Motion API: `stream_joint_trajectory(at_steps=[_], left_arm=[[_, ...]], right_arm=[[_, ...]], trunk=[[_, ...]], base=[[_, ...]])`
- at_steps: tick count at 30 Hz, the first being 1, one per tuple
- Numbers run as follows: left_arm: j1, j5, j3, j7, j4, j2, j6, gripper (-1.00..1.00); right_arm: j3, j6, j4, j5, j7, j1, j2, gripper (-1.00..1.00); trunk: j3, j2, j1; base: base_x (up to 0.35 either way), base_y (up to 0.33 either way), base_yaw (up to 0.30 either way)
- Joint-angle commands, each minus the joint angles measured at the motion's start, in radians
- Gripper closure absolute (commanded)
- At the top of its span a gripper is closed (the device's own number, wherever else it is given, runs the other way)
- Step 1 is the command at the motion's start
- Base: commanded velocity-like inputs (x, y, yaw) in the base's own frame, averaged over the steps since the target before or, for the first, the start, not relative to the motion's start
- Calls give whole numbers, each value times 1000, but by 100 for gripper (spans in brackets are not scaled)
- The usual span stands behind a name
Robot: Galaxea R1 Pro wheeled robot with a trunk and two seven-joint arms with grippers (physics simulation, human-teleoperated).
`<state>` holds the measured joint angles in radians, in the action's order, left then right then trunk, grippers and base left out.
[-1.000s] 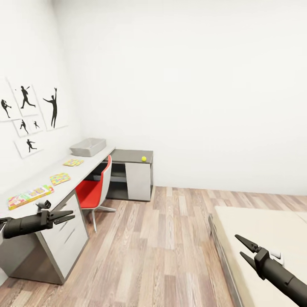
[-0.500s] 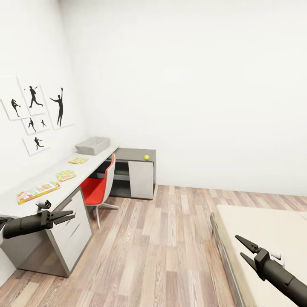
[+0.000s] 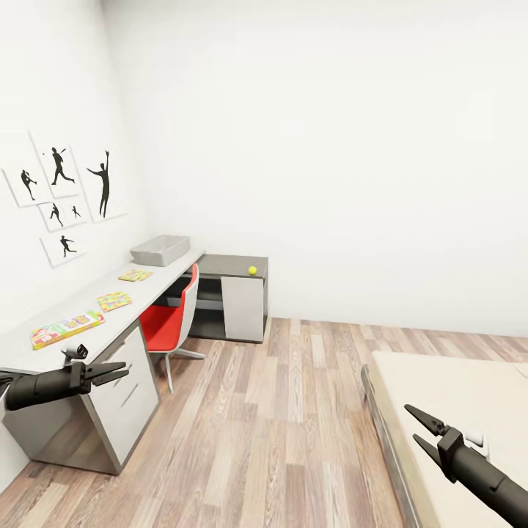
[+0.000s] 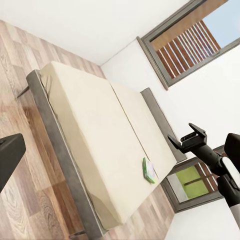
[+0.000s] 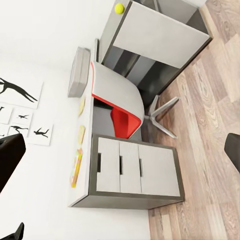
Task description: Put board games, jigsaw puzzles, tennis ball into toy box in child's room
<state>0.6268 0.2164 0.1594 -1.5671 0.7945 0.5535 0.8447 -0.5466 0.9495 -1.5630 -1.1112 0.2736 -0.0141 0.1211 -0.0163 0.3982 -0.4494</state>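
Currently standing mid-room, nothing gripped. Left tool [image 3: 117, 372] spread open and empty, hovering just off the near end of the bench [image 3: 81, 334]. Board game [image 3: 67, 328] flat on that near end; two jigsaw puzzles [image 3: 114, 301] and [image 3: 135, 275] further along the pale top; toy box [image 3: 160, 250] at the far end against the wall, apparently empty. Red chair [image 3: 170, 323] tucked under the middle span. Tennis ball [image 3: 252, 270] alone on the dark corner section, near its edge.

Risk at the bench: left arm already close to the drawer unit, so a careless turn of the base could clip the corner. Thin puzzle boards likely hard to pinch flat; could slide toward the edge instead of lifting. Ball liable to roll off the corner section if nudged.

Bed [image 3: 455, 411] at right, cream mattress. Right tool [image 3: 419, 428] also open and empty, hanging over the bed's near edge. In the left wrist view, green-edged board game [image 4: 149, 170] lying far across the mattress [image 4: 95, 145], near the window side; second bed game not made out. Long reach there; overstretching or bumping the bed frame the likely failure.
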Motion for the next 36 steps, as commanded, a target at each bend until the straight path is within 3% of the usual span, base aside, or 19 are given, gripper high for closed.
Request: stream_joint_trajectory(at_steps=[1,13,36], left_arm=[[1,0,-1,-4,0,0,11,-100],[1,0,0,-4,0,0,11,-100],[1,0,0,-4,0,0,10,-100]], right_arm=[[-1,3,0,8,9,0,0,-100],[-1,3,0,8,10,1,0,-100],[-1,3,0,8,9,2,0,-100]], trunk=[[-2,2,-1],[0,2,-1],[18,2,-1]], base=[[-3,0,0],[-1,0,-33],[0,0,-204]])
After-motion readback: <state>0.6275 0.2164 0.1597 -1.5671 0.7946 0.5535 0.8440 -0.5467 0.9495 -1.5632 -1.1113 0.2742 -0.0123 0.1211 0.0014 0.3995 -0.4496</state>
